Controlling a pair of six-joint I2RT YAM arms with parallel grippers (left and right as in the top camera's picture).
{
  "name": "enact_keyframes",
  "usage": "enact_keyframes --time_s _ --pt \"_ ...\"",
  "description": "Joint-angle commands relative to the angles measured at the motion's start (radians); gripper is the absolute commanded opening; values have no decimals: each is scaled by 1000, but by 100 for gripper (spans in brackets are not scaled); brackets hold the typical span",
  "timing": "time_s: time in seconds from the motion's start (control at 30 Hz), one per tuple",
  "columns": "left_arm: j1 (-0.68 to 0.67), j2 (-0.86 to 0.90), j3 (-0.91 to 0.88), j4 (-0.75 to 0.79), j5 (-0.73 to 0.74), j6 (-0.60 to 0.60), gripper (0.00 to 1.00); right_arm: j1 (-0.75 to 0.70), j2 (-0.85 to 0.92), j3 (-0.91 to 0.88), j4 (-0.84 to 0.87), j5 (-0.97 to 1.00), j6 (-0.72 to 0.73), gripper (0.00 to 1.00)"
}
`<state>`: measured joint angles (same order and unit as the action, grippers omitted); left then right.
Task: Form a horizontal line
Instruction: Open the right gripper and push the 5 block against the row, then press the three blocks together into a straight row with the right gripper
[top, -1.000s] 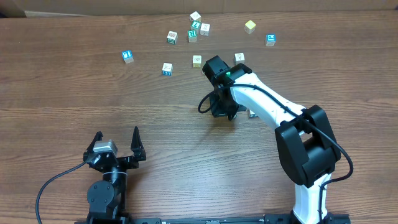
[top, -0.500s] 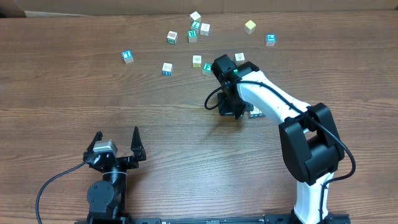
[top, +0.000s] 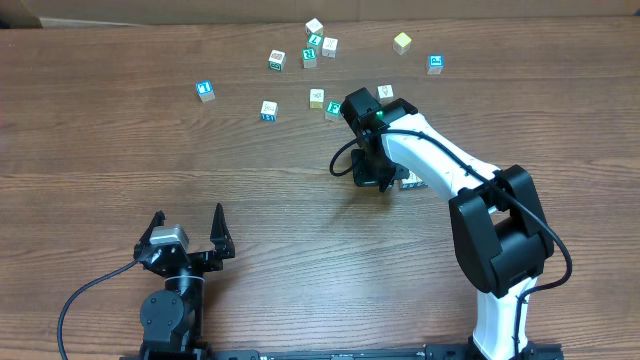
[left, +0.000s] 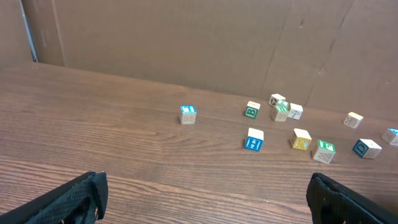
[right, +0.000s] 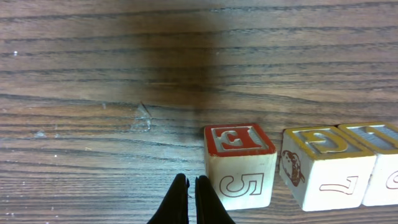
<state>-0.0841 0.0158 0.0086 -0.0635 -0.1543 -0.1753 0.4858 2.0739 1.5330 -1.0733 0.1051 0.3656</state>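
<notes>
Jaws of the right gripper are pressed together with nothing between them, the tips low over the table; in the right wrist view they sit at the near left corner of a red-topped block, and whether they touch it I cannot tell. That block is the left end of the row. Just to its right stands a yellow-topped block with a thin gap between the two; a third block follows and is cut off by the right edge of the picture, so how many blocks make up the row cannot be counted here.

The row's long axis runs left to right, and all of it lies to the right of the closed tips. From overhead most of it is hidden under the right arm, near the middle of the table.

The loose blocks lie scattered toward the far side, well apart from the row. The left gripper hangs at the near left with its fingers spread wide and empty, much farther from the row than the right one.

My reading is that the closed tips serve as a pusher; a nudge to the right along the axis would shut the gap, while a push toward the far side would skew the end block.
</notes>
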Motion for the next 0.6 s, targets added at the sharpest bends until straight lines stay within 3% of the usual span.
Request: enact_keyframes --time_s 0.0,0.57 --pt "5 -10 -3 0 -2 22 99 -5 11 -9 1 19 9 4" --pt "5 -10 -3 0 -2 22 100 -5 11 -8 140 94 -56 4"
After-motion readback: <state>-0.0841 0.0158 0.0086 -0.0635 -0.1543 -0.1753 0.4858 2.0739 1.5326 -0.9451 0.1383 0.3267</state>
